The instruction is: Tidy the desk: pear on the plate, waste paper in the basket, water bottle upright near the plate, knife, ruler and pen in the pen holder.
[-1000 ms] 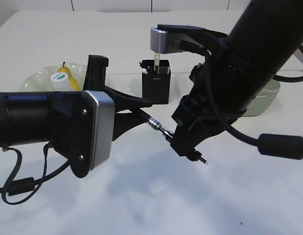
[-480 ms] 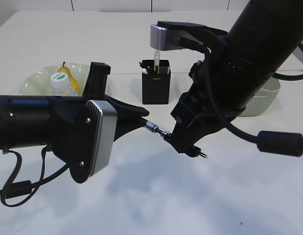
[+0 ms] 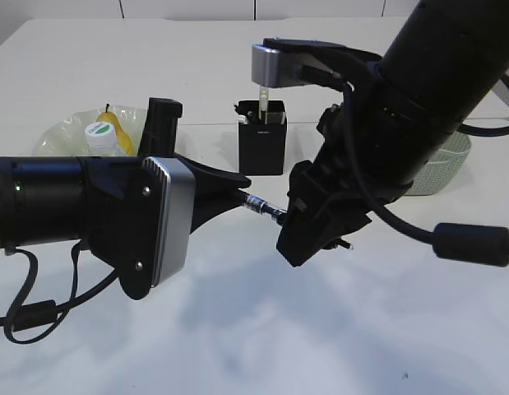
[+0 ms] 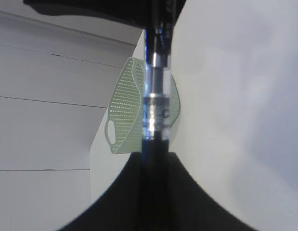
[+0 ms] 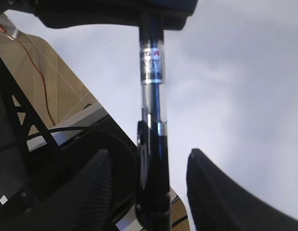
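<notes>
One pen (image 3: 265, 210) hangs in the air above the white worktop (image 3: 262, 329), in front of the one black pen holder (image 3: 262, 146). The left claw (image 3: 238, 185) is clenched on one end of it. The right claw (image 3: 307, 230) surrounds the other end; in the right wrist view its two fingers (image 5: 91, 192) stand apart on either side of the barrel (image 5: 152, 96), not touching it. Left of the pen holder sits one plate (image 3: 57, 132) bearing one yellow pear (image 3: 110, 122), with one capped water bottle (image 3: 102, 136) upright just in front. Right of the pen holder, partly hidden by the right arm, stands one pale green basket (image 3: 447, 169). At least one pale stick-like item (image 3: 262, 103) rises from the pen holder.
</notes>
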